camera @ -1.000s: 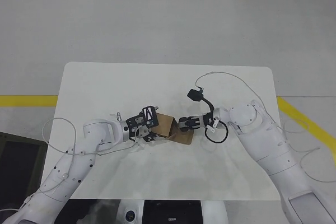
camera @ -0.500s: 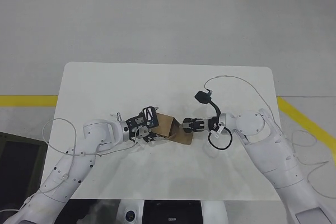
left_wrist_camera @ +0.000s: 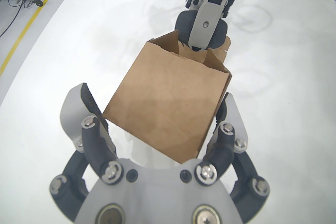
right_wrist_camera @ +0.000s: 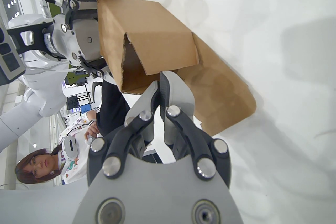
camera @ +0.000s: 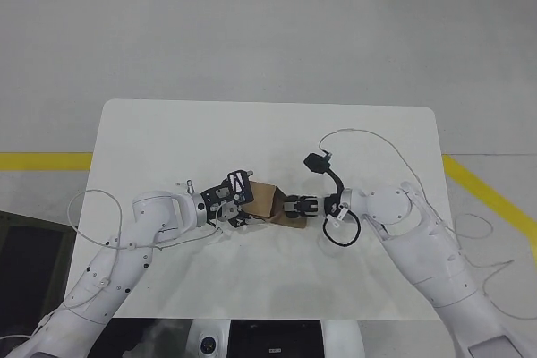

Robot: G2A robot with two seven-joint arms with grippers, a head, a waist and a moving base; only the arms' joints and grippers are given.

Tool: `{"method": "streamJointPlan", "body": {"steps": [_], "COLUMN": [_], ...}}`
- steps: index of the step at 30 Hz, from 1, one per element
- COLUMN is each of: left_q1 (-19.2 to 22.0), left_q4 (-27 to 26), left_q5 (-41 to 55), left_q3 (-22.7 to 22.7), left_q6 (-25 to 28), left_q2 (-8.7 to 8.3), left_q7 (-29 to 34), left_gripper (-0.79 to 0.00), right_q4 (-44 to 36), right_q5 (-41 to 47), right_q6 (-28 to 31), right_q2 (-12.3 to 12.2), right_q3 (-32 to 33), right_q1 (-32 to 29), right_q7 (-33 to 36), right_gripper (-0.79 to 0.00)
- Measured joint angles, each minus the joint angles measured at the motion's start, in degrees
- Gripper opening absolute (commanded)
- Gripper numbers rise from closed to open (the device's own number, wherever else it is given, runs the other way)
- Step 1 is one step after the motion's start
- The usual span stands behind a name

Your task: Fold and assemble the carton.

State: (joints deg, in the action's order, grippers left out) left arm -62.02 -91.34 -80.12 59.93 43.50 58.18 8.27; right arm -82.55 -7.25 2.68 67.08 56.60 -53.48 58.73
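Around my workspace
I am seeing a white table (camera: 161,134) sitting on grey floor (camera: 268,45), a yellow line (camera: 36,161) running past its sides.

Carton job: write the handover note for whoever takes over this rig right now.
Left gripper: open, one end of the brown cardboard carton between its fingers, mid white table.
Right gripper: shut, tips poked into the carton's open opposite end.
Done: body squared up into a tube.
Left: the open end's flaps need folding in; the long flap sticks out over the table. I cannot tell the state of the end between the left gripper's fingers.
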Motion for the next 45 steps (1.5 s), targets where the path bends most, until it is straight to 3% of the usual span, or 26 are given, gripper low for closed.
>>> {"method": "streamJointPlan", "body": {"steps": [24,45], "left_q1": [-0.6,-0.78], "left_q4": [-0.47,-0.43], "left_q5": [-0.66,-0.68], "left_q3": [0.74,1.09], "left_q6": [0.29,0.29], "left_q2": [0.05,0.18], "left_q7": [-0.22,-0.04], "left_gripper": [0.0,0.0], "right_q4": [13.11,20.33], "right_q5": [6.7,9.0], "right_q6": [8.42,12.1], "right_q2": [4.08,6.51], "right_q3": [-9.15,-12.17], "right_q1": [10.11,13.4], "right_q7": [1.27,-0.31], "right_gripper": [-0.785,-0.785]}}
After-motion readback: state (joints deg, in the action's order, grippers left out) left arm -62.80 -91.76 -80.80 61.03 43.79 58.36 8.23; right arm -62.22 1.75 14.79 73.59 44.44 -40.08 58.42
